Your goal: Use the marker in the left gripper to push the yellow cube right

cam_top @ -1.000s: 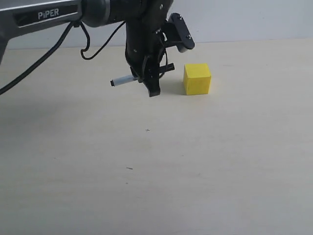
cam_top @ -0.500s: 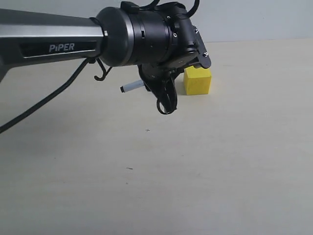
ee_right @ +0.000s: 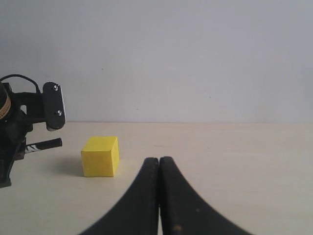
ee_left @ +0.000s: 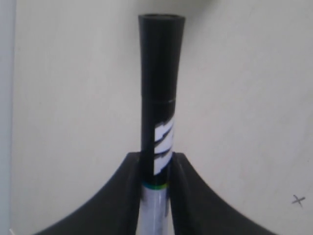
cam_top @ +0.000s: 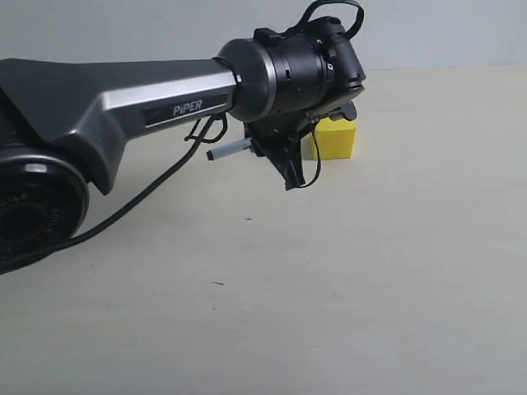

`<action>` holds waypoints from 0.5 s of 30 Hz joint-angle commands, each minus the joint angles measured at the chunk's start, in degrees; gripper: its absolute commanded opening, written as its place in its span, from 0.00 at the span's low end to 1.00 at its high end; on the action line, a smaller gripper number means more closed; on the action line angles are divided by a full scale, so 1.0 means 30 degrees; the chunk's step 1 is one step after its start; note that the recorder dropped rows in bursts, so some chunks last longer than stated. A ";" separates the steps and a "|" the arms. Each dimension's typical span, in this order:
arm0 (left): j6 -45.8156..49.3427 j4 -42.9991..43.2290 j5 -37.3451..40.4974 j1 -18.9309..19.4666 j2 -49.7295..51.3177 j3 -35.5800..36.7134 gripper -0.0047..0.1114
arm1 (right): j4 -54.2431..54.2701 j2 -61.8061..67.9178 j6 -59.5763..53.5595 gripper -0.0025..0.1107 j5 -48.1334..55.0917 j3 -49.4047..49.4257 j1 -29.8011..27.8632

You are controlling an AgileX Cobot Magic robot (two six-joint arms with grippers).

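In the exterior view the yellow cube [cam_top: 338,140] rests on the pale table, its top part hidden behind my left gripper [cam_top: 288,169]. That gripper is shut on the marker [cam_top: 228,151], whose white end sticks out to the left. The left wrist view shows the black fingers [ee_left: 128,186] clamping the marker [ee_left: 157,98] at the edge of its black cap. The right wrist view shows the cube [ee_right: 100,156] with the marker's black cap [ee_right: 47,144] pointing at it, a small gap between them. My right gripper [ee_right: 159,161] is shut and empty.
The pale table [cam_top: 346,288] carries small dark marks [cam_top: 216,283]. A grey-white wall [ee_right: 195,58] rises behind it. The left arm's dark grey link marked "PiPER" [cam_top: 123,103] and a black cable [cam_top: 140,202] span the left half of the exterior view.
The left arm has swung and rolled at the wrist, bringing its base joint into view; the gripper and marker shifted slightly right toward the cube. The cube has stayed in place.
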 commanded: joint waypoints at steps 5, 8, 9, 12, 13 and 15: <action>-0.0275 -0.1202 -0.0742 0.0013 0.0681 -0.1229 0.04 | -0.0028 -0.0089 -0.0010 0.02 -0.0093 0.0085 0.0016; -0.0408 -0.1202 0.0054 0.0212 0.1061 -0.2194 0.04 | -0.0028 -0.0089 -0.0010 0.02 -0.0093 0.0085 0.0016; -0.0408 -0.1304 0.0102 0.0249 0.1153 -0.2431 0.04 | -0.0028 -0.0089 -0.0010 0.02 -0.0093 0.0085 0.0016; 0.0376 -0.1481 0.0317 0.0249 0.1476 -0.2767 0.04 | -0.0028 -0.0089 -0.0010 0.02 -0.0093 0.0085 0.0016; 0.0498 -0.1549 0.0317 0.0296 0.1661 -0.2970 0.04 | -0.0028 -0.0089 -0.0010 0.02 -0.0093 0.0085 0.0016; 0.0109 -0.1549 0.0317 0.0421 0.1978 -0.3259 0.04 | -0.0028 -0.0089 -0.0010 0.02 -0.0093 0.0085 0.0016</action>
